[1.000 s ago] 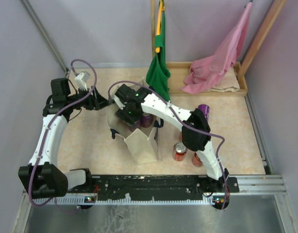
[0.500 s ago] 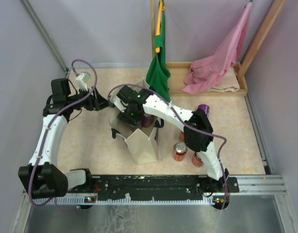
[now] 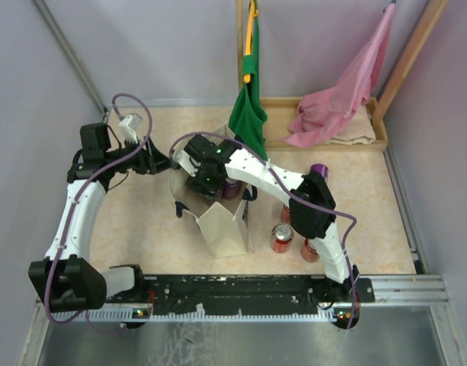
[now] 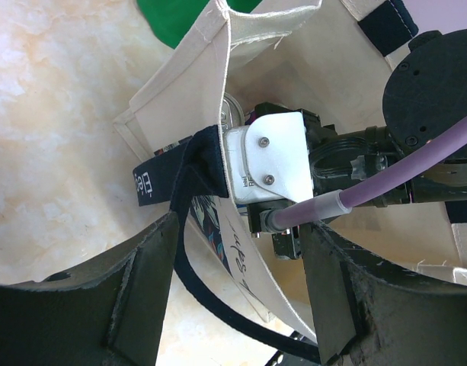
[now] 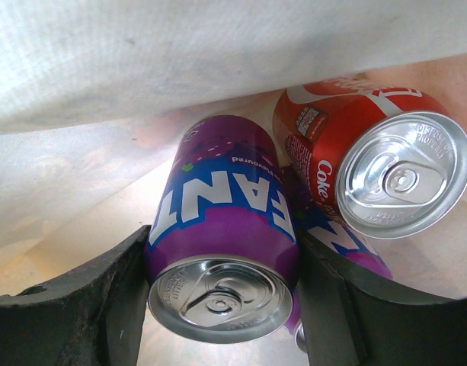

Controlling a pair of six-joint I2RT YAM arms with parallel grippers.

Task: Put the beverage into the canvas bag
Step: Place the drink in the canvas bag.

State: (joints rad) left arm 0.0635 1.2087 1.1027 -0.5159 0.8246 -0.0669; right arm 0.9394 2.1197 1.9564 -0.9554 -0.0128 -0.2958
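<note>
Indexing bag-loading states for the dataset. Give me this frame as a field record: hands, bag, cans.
right hand: inside the canvas bag, closed on a purple can
left hand: open at the bag's rim, navy strap in the gap between its fingers, not pinched
also in bag: red can, second purple can partly hidden
outside bag: loose red cans and loose purple can on the table
status: held can in the bag, not yet released

Fanta can [image 5: 225,229] and Coke can [image 5: 355,152] are side by side in the canvas bag [image 3: 225,225] — more cans [image 3: 281,239] stand right of it.
</note>
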